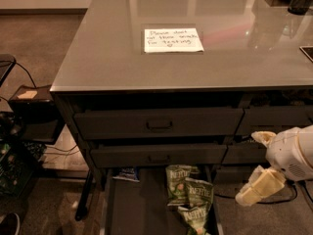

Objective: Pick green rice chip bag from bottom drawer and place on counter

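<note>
The bottom drawer (132, 209) is pulled out at the foot of the cabinet and shows its dark floor. Three green chip bags (197, 196) lie in a heap at its right side. My gripper (250, 168) is at the right, beside the cabinet front and to the right of the bags, a little above them. It is open and empty, with one cream finger (260, 186) pointing down-left toward the drawer. The counter (107, 53) is the glossy grey top above, with a white handwritten note (172, 40) on it.
A blue packet (127, 174) lies at the drawer's back left. Two shut upper drawers (159, 124) with recessed handles sit above. A black box (29, 102), cables and a crate stand on the floor at left. Dark objects sit at the counter's far right.
</note>
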Robot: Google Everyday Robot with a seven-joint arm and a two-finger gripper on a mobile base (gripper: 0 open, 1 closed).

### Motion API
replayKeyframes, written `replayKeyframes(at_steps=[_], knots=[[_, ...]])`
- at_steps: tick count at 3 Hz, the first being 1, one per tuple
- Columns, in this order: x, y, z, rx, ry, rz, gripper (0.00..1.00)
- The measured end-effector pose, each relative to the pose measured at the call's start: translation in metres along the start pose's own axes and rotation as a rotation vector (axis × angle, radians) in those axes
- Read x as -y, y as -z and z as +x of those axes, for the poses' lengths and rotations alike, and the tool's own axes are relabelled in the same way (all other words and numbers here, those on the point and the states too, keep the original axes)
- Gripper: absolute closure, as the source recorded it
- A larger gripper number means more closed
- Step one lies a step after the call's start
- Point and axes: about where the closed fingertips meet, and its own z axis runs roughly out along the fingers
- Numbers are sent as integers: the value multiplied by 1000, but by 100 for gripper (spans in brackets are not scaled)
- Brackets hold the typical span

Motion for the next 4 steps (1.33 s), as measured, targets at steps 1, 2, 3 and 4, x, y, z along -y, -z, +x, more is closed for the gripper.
replayKeyframes(at_steps=[1,2,3,4], knots=[[4,-9,7,4,36,22,0],[26,-45,38,19,96,55,0],[53,-88,65,24,161,75,0],[71,-140,79,63,245,32,0]])
